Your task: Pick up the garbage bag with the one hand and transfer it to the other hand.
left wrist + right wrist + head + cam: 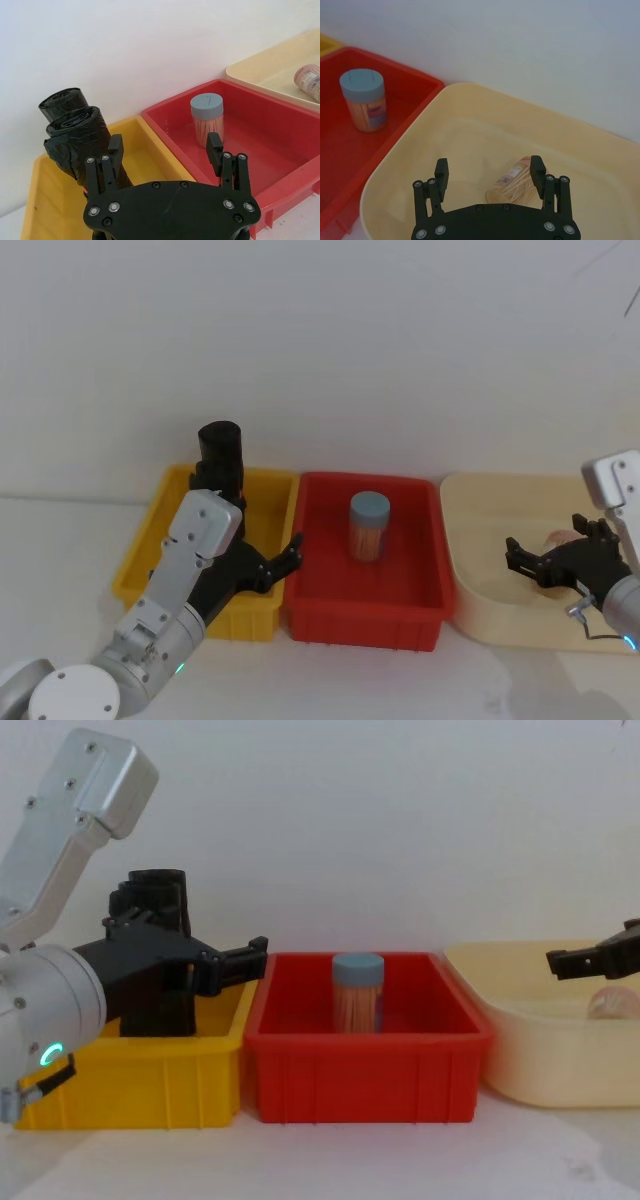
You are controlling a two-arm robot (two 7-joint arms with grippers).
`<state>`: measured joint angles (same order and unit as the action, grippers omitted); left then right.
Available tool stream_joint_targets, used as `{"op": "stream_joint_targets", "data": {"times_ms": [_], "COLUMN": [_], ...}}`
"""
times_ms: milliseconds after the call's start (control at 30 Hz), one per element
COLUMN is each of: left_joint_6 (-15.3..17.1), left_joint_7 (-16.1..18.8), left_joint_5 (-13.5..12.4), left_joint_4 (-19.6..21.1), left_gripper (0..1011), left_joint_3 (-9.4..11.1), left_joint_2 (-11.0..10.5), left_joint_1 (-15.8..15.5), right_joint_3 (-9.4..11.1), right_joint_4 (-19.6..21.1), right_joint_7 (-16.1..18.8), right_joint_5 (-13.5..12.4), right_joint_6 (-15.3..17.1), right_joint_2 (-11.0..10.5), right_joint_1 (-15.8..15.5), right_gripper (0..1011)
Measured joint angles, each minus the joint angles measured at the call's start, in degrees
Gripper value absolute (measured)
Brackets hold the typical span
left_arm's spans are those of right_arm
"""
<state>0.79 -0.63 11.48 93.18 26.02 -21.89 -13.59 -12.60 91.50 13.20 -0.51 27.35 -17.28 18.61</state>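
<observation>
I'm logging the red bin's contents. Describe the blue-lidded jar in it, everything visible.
The jar is a small clear cylinder with a flat grey-blue lid, packed with thin pale sticks that look like toothpicks. A small label shows on its side. It stands upright near the middle of the red bin, resting on the bin's floor, clear of the walls. Nothing else touches it.

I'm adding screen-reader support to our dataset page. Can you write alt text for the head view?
The left gripper, open, hangs over a yellow bin beside an upright, rolled black garbage bag. A blue-lidded toothpick jar stands in the red bin at centre, and the right gripper hovers open over a cream tub.
</observation>
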Motion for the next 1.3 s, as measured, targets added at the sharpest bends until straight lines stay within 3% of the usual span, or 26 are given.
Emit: {"op": "stream_joint_targets", "data": {"times_ms": [367,567,800,967,1300], "left_joint_6": [0.23,2.29,7.14,11.31,16.89], "left_joint_7": [-0.35,-2.35,-5.6,-6.75,-4.64], "left_joint_5": [0.11,1.67,5.45,8.55,11.4], "left_joint_4": [0.05,0.91,3.89,8.12,15.38], "left_gripper": [1001,1001,1001,1001,1001], "left_joint_3": [-0.06,-0.36,-1.67,-3.56,-7.14], "left_joint_2": [-0.05,-0.56,-1.87,-3.18,-4.16], "left_joint_1": [-0.01,-0.07,0.93,3.45,8.77], "right_joint_3": [2.2,2.81,3.3,3.48,3.68], "right_joint_4": [2.55,3.23,3.85,4.1,4.33], "right_joint_7": [0.72,0.9,1.02,1.1,1.17], "right_joint_5": [-2.03,-2.57,-2.98,-3.15,-3.33], "right_joint_6": [-0.45,-0.55,-0.64,-0.66,-0.71], "right_joint_2": [0.46,0.57,0.67,0.69,0.74], "right_joint_1": [-2.77,-3.5,-4.14,-4.39,-4.67], "right_gripper": [999,999,999,999,999]}}
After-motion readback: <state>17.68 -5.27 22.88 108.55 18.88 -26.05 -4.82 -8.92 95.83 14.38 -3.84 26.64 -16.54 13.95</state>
